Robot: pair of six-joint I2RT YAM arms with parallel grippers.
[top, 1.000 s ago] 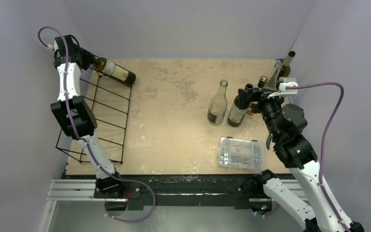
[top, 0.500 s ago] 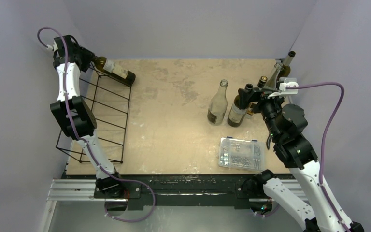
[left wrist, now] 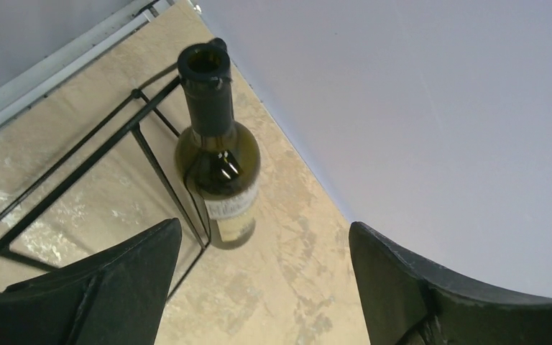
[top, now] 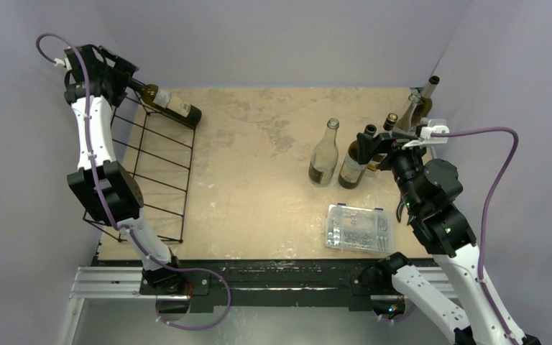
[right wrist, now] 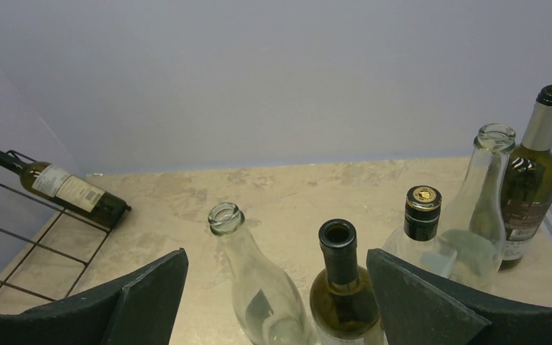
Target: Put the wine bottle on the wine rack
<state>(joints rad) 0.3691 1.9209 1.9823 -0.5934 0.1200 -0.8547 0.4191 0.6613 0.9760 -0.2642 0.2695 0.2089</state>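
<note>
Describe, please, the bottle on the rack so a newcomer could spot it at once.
Start at the black wire rack along the table's left edge, then go to its far end. There lies a dark green bottle with a pale label, neck pointing left. It alone lies on its side; the other bottles stand upright at the far right.

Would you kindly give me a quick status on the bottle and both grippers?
Left gripper open, clear of wine bottle. Bottle lying on wine rack. Right gripper open, empty. Nothing blocking.
</note>
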